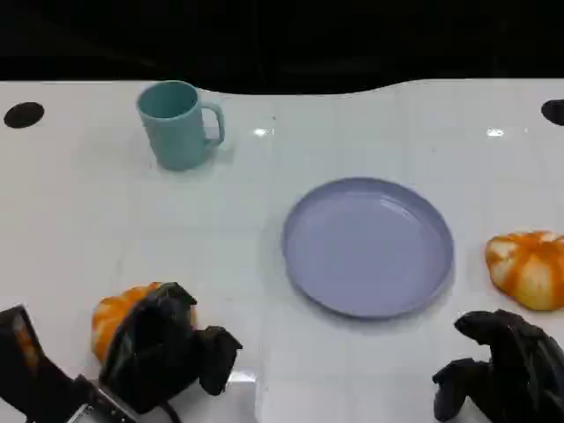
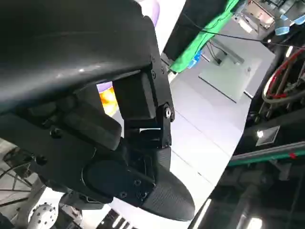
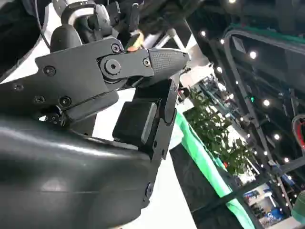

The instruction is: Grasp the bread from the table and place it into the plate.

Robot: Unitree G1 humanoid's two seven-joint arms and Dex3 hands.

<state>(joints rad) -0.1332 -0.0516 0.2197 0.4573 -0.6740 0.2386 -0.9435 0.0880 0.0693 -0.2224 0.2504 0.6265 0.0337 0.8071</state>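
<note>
A white table (image 1: 106, 211) spans the frame. On it: a teal mug (image 1: 179, 123) upper left, a lavender plate (image 1: 367, 245) at centre, one orange-and-white bread (image 1: 528, 268) at right edge, another bread (image 1: 119, 315) lower left.

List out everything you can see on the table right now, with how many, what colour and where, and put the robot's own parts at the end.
bread: two, orange with white stripes; one at the near left under the left hand, the other at the right edge, beside the plate and apart from it.
plate: one, lavender blue, middle of the table, nothing on it.
mug: one, teal, upright, far left, handle toward the right.
table: one, white, with dark round marks at its far corners.
left hand: one, black, over the near-left bread; whether it grips it I cannot tell.
right hand: one, black, near right, fingers curled, off the right bread.
</note>
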